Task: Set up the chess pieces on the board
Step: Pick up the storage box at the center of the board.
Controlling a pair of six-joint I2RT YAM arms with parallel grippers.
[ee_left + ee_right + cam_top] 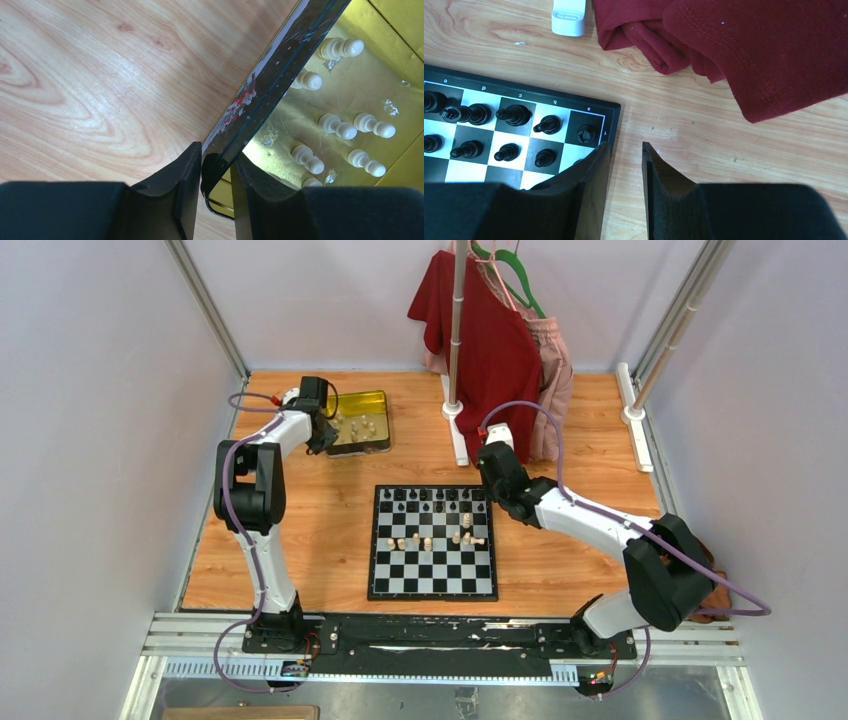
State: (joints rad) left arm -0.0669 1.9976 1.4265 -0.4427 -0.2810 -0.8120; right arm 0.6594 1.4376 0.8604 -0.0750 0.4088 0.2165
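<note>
Well, black chessmen [435, 502] look set on the board [432, 585], cream chessmen [427, 543] mostly aren't, left gripper [218, 152] pinches the tin [375, 410] rim, right gripper [624, 145] hangs open, empty.

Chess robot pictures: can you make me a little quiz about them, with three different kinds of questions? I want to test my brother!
1. True or false: the right end effector is holding a black chess piece.
2. Pick one. What does the left end effector straddle?
A. the wall of the gold tin
B. a pale pawn
C. a red shirt
3. What colour are the chess pieces inside the tin?

Key
1. False. It is open and holds nothing.
2. A
3. Pale cream
</note>
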